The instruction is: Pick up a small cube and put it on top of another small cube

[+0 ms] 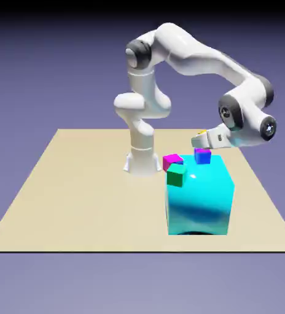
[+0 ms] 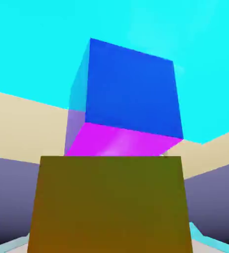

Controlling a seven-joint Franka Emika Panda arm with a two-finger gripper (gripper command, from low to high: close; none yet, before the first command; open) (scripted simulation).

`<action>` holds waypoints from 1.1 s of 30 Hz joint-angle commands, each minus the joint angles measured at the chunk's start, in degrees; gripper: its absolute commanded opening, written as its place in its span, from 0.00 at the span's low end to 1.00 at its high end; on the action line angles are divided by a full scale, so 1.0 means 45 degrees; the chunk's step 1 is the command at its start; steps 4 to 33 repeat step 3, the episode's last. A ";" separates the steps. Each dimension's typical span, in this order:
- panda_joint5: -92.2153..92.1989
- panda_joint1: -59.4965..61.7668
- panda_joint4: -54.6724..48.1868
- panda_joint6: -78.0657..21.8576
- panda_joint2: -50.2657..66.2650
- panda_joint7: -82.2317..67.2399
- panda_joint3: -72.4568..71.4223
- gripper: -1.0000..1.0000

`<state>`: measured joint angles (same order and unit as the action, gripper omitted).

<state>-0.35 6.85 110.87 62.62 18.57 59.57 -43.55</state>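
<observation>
A: Exterior view: what stood on the counter [image 1: 77, 190], and what were the surfaces like?

B: The counter was a flat, matte tan slab against a plain blue-violet backdrop. On it sat a big cyan block [image 1: 200, 199], glossy, with pale highlights and darker blue reflections on its front face. On the block's top stood a tiny cube with blue sides and a purple top [image 1: 202, 156]. Just beside the block's upper left corner, as that view showed it, were a magenta cube [image 1: 171, 160] and a green cube [image 1: 176, 176], both small and sharp-edged, the magenta one also showing a dark blue face. The arm [image 1: 188, 55] was smooth white with dark grey joint caps, arching over from its base.

A: And the gripper?

B: The gripper [image 1: 201, 138] hung just above and slightly to the left of the blue cube in the exterior view. Its jaws were closed on the tiny orange cube [image 1: 202, 132], of which only a small yellow patch of the top face showed there.

A: What did the hand view add?

B: The held orange cube [image 2: 109, 202] filled the lower middle as a broad, dull brownish-orange face, hiding the fingertips. Beyond it the blue cube [image 2: 131, 91] appeared large, one face deep blue, another bright purple-magenta with a soft sheen. Cyan surface surrounded it, with tan counter at the sides. Whether the two small cubes touched could not be told.
</observation>
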 commanded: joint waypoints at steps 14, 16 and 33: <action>0.0051 -0.0093 -0.0460 -0.0295 0.0200 0.0104 0.0014 1.00; 0.0051 -0.0093 -0.0460 -0.0295 0.0200 0.0104 0.0014 1.00; 0.0051 -0.0093 -0.0460 -0.0295 0.0200 0.0104 0.0014 1.00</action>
